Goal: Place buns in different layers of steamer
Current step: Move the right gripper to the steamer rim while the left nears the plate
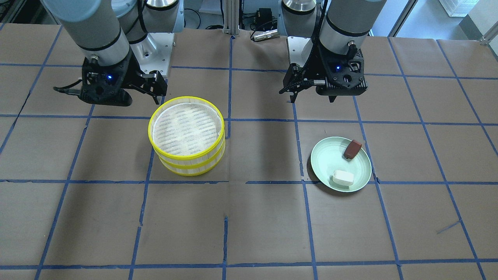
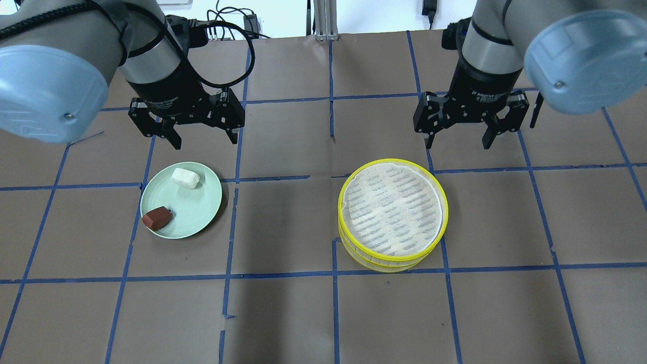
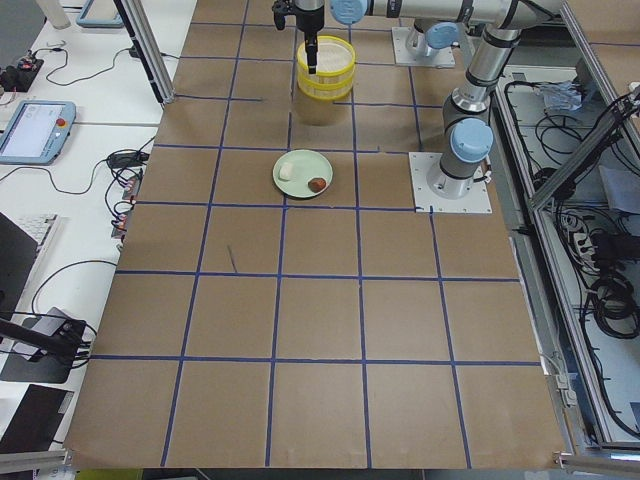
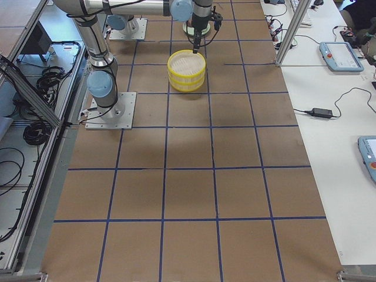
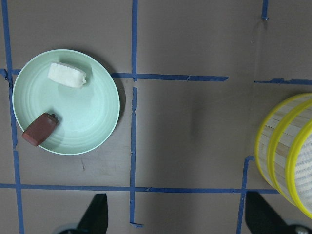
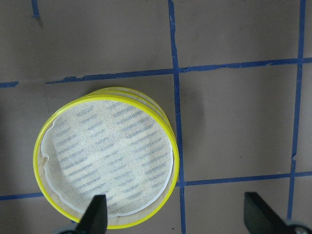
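Note:
The two-tier steamer [image 2: 393, 214] stands stacked, yellow-rimmed, its top layer's white slatted floor [image 1: 186, 125] bare. It also shows in the right wrist view [image 6: 107, 163]. A cream-white bun [image 2: 185, 178] and a reddish-brown bun [image 2: 157, 217] lie on a pale green plate [image 2: 197, 212]. The same buns show in the front view, white [image 1: 342, 178] and brown [image 1: 352, 149]. My left gripper [image 2: 204, 142] hangs open and empty above the table just behind the plate. My right gripper [image 2: 459, 142] hangs open and empty behind the steamer.
The table is brown paper with a grid of blue tape [image 2: 283, 178]. The arm bases and cables [image 1: 264, 23] stand at the robot's side of the table. Monitors and cables lie on side desks [image 3: 40, 130].

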